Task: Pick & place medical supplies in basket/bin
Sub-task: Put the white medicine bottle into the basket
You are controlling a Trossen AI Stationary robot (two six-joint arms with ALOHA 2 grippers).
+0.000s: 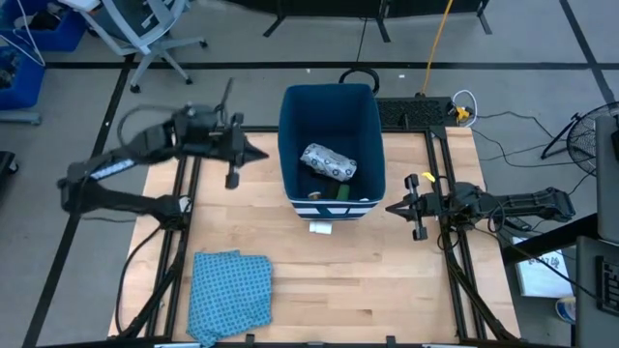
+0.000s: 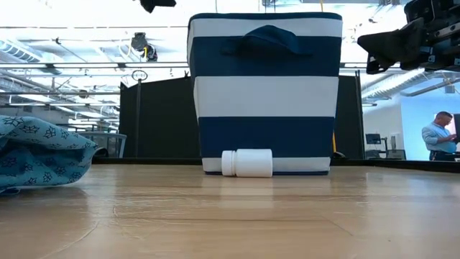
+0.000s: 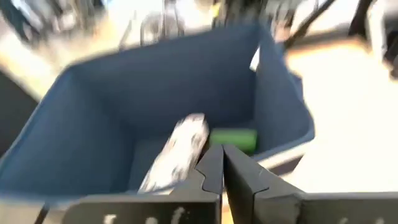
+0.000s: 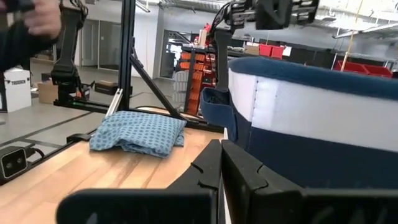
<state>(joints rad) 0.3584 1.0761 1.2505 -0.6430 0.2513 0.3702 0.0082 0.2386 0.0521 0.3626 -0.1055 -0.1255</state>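
The dark blue bin (image 1: 329, 106) stands at the table's middle, white-striped on its near wall (image 2: 266, 97). Inside it lie a white and grey printed pouch (image 1: 329, 162) and a green piece (image 1: 340, 193), both also seen in the left wrist view as the pouch (image 3: 177, 152) and the green piece (image 3: 235, 138). A small white bottle (image 2: 248, 162) lies on its side on the table against the bin's near wall. My left gripper (image 1: 263, 155) hovers shut just left of the bin, above its rim, holding nothing. My right gripper (image 1: 392, 207) waits shut to the right of the bin.
A blue patterned cloth (image 1: 230, 290) lies bunched at the near left of the table. Bare wood spreads between it and the bin. Cables (image 1: 464, 106) lie beyond the far right corner. A person (image 2: 438, 137) stands far off in the room.
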